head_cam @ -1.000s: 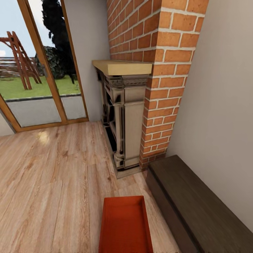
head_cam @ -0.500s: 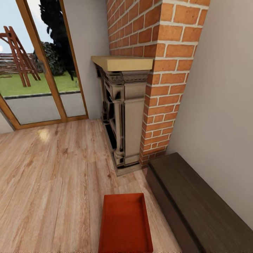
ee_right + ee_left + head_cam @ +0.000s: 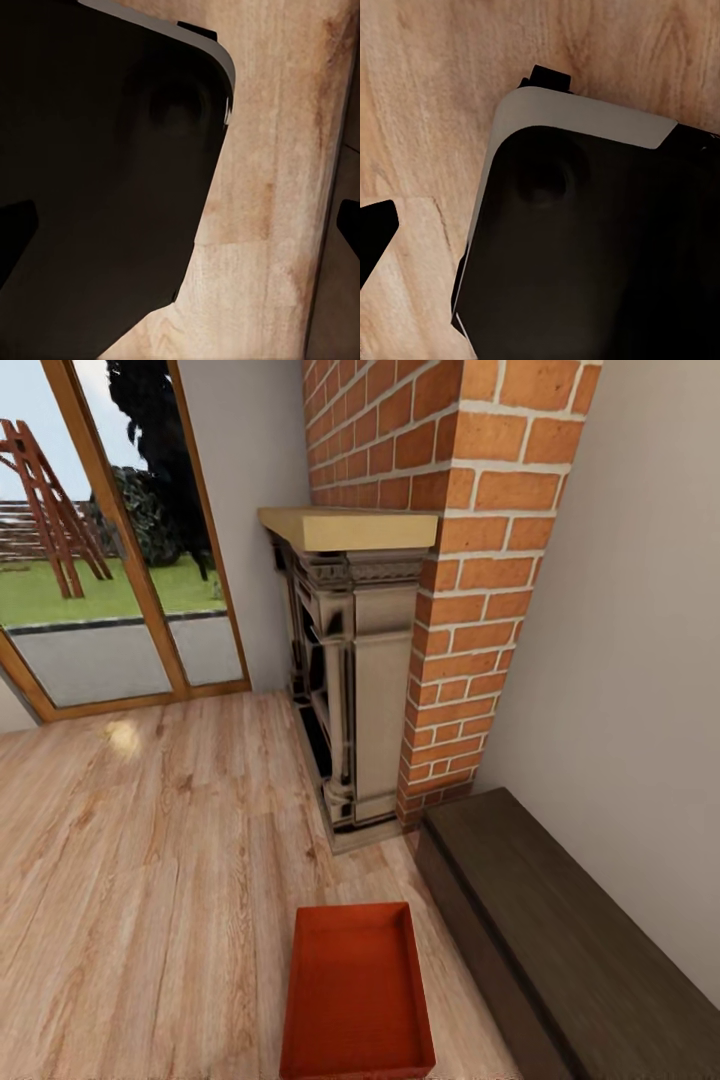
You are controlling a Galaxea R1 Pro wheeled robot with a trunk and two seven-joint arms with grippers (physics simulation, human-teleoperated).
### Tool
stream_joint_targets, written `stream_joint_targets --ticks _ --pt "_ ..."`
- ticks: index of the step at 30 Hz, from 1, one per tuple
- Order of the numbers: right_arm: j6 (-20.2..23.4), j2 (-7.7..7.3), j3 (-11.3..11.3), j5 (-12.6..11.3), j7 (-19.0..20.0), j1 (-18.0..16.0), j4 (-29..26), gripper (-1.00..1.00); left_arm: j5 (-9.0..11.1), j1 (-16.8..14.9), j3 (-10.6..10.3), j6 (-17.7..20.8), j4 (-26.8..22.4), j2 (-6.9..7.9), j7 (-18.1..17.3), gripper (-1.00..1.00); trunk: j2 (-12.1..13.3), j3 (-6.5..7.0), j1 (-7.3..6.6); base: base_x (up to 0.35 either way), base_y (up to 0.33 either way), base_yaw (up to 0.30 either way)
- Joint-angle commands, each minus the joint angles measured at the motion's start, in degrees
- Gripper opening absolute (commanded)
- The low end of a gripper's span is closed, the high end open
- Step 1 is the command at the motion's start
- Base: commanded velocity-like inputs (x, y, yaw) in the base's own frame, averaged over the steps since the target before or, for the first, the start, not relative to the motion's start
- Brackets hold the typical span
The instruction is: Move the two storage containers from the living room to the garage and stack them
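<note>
Head view of the living room. One container [image 3: 357,992], orange-red and lidless, lay on the plank floor [image 3: 150,880] low in the view, directly ahead of the robot. It sat just beside a dark low cabinet [image 3: 560,950] on its right, apart from it by a narrow strip of planks, and short of the brick fireplace [image 3: 400,610] with its pale mantel [image 3: 345,527]. A glazed door [image 3: 110,560] to a lawn stood at far left. The container appeared empty and sat level. The second container was not to be placed from these pictures.

Wrist views. Each looked down past the robot's dark base [image 3: 585,247] [image 3: 97,172] onto the planks. A dark finger tip [image 3: 375,236] showed at the edge of the left wrist view, and dark tips [image 3: 15,236] at both edges of the right wrist view. The spread of the right tips suggested released jaws; for the left, whether released or clenched could not be told. Nothing lay between the fingers of either.

Risks, as judged. The container had not yet been grasped, so the task stood at its approach stage. The cabinet close on the right left little room for the right arm, which could strike it while reaching down. Thin walls could slip from an uneven two-handed grip. The base could also push the container along the planks if driven too near.
</note>
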Motion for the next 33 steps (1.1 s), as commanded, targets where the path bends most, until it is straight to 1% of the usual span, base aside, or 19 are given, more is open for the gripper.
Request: stream_joint_targets --ticks 1,10,24,33 --pt "-0.2 0.00 0.2 0.6 -0.4 -0.1 0.2 1.00 0.5 0.0 -0.5 0.1 -0.1 0.01 0.2 1.00 0.0 -0.14 0.00 0.000 0.000 0.000" --pt "-0.3 0.23 0.3 0.7 -0.4 -0.1 0.2 1.00 0.4 0.0 -0.5 0.0 -0.1 -0.01 0.2 1.00 0.0 -0.97 0.00 0.000 0.000 0.000" --pt "-0.2 -0.11 0.0 0.5 -0.4 -0.1 0.2 1.00 0.4 0.0 -0.5 0.0 -0.1 0.01 0.2 1.00 0.0 -2.26 0.00 0.000 0.000 0.000" --pt "-0.2 0.15 0.4 0.6 -0.3 -0.1 0.2 1.00 0.4 0.0 -0.5 0.0 -0.1 0.02 0.2 1.00 0.0 -3.09 0.00 0.000 0.000 0.000"
